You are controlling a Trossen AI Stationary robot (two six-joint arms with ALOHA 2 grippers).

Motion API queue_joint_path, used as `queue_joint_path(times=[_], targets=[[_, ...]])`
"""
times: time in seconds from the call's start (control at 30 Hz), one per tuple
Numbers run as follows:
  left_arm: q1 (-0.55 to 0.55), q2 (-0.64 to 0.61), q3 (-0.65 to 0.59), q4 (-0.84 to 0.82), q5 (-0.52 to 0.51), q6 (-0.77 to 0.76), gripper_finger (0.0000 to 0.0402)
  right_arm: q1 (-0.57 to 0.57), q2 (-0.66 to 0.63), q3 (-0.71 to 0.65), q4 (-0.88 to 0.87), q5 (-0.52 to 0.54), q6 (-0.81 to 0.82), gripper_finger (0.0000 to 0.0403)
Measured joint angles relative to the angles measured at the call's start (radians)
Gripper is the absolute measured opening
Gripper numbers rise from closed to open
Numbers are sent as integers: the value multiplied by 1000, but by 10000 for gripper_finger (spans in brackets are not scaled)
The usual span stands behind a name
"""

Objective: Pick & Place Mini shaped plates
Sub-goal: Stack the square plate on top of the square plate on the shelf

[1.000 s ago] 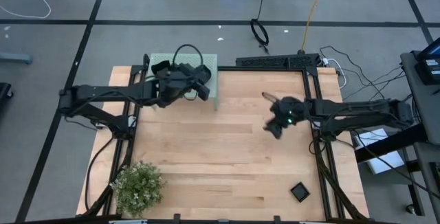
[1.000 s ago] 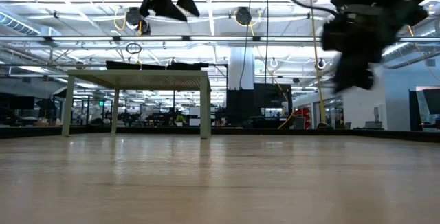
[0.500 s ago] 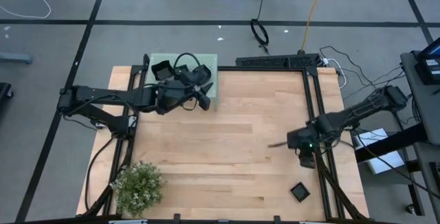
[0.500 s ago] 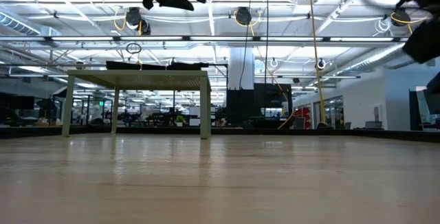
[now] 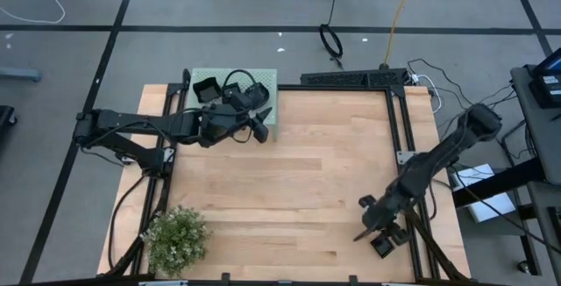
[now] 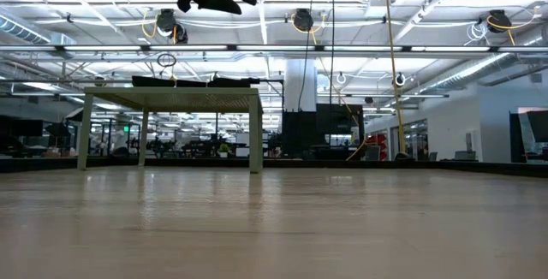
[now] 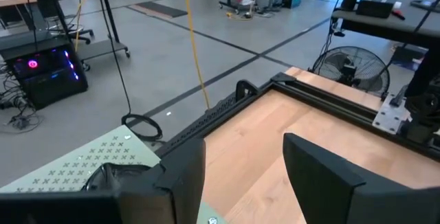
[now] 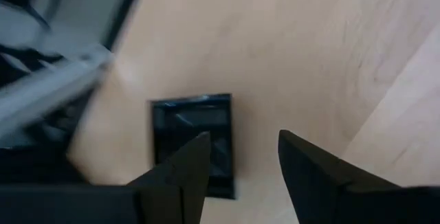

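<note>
mini shaped plate point(image 8: 194, 143), one square glossy black dish, lies flat on the wooden table point(image 5: 280, 189) at its near right corner, close beside the dark frame rail. a second black dish point(image 5: 208, 89) sits on the pale green perforated stand point(image 5: 263, 84) at the far left. right gripper point(image 8: 239, 157) has swung from mid-table, a second ago, out to that near right corner and now hangs directly above the square plate; its two fingers stand moderately parted with nothing between them, the plate showing in the gap and beneath one finger. left gripper point(image 7: 244, 165) has barely shifted and hovers at the edge of the green stand, fingers spread apart and empty. a potted plant point(image 5: 175, 236) stands at the near left corner. the right arm's sweep suggests the pick step is beginning: approach is nearly complete, descent and closure on the plate's rim not yet made. no plate appears lifted or carried at this moment.
</note>
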Motion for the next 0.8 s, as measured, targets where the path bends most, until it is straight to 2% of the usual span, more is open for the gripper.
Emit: queue_joint_path(times=[0.2, 0.37, 0.5, 0.67, 0.8], targets=[[0, 0, 0, -3, 0, 0, 200, 51, 159, 1, 61, 43, -71, 160], [1, 0, 0, -2, 0, 0, 200, 71, 199, 3, 59, 56, -99, 146], [1, 0, 0, -2, 0, 5, 200, 83, 191, 2, 59, 88, -178, 102], [1, 0, 0, -3, -1, 13, 200, 83, 193, 1, 71, 71, -242, 16], [1, 0, 0, -2, -1, 13, 200, 86, 193, -2, 67, 50, -249, 10]])
